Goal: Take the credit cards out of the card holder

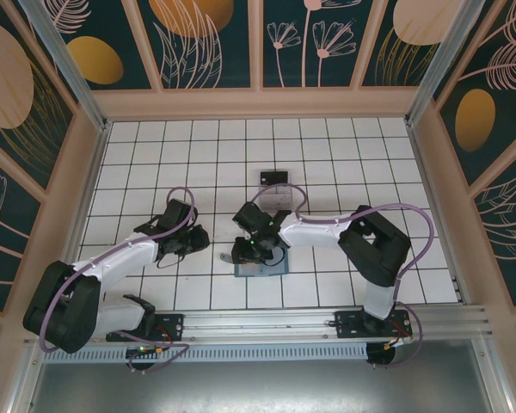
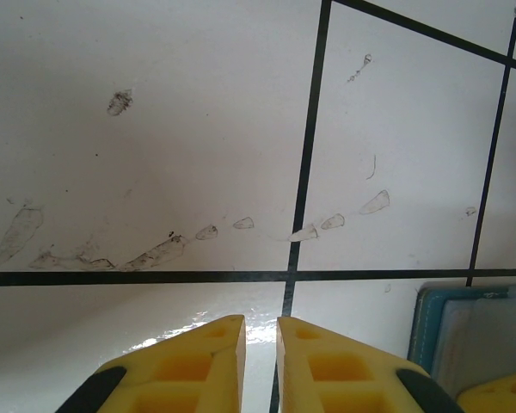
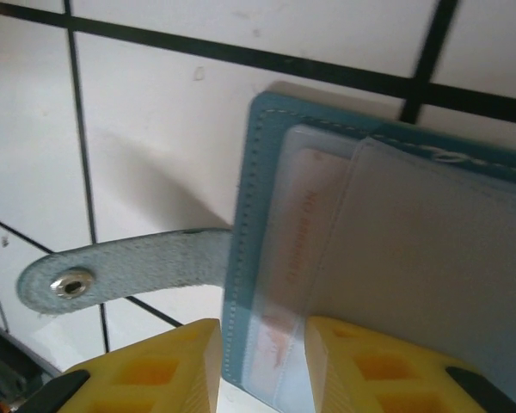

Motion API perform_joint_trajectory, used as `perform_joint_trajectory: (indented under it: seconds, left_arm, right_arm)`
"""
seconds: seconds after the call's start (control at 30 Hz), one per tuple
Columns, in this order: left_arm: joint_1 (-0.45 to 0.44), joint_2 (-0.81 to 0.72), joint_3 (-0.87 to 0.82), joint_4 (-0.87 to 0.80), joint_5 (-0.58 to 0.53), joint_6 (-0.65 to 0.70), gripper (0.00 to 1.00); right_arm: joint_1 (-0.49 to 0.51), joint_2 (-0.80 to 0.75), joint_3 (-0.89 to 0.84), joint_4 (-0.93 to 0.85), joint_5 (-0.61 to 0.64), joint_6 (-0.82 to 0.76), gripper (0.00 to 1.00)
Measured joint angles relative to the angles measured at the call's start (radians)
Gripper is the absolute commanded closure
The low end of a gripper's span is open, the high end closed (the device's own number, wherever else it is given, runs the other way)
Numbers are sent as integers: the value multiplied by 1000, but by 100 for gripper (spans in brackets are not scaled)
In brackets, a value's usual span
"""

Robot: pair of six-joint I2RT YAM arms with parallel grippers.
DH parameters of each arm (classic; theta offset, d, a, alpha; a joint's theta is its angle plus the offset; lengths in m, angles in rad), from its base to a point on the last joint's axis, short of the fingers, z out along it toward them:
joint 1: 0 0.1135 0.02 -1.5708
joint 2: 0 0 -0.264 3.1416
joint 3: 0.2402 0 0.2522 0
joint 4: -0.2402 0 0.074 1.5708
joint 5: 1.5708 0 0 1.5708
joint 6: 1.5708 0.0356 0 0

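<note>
Right gripper straddles the edge of the teal card holder on the white tiles, a pale card between its fingers, grip unclear; left gripper hovers nearby, nearly closed, empty.

The table is white tile ruled with black grid lines, the card holder is teal-blue with pale stitching and a silver snap, its credit card is whitish with pinkish-red marks, and the left claw and right claw are yellow.
</note>
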State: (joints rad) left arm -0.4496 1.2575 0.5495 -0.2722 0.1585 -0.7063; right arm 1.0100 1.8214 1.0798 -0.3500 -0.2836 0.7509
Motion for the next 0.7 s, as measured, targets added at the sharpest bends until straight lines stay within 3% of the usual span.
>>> perform_joint_trajectory:
  seconds: [0.33,0.7]
  left_arm:
    - [0,26,9,0,20,11,81]
    - [0,61,51,0,43,49,82]
  right_arm:
    - [43,12,100,-217,178,18,65]
    - [109,121,257,-447,375,49,55]
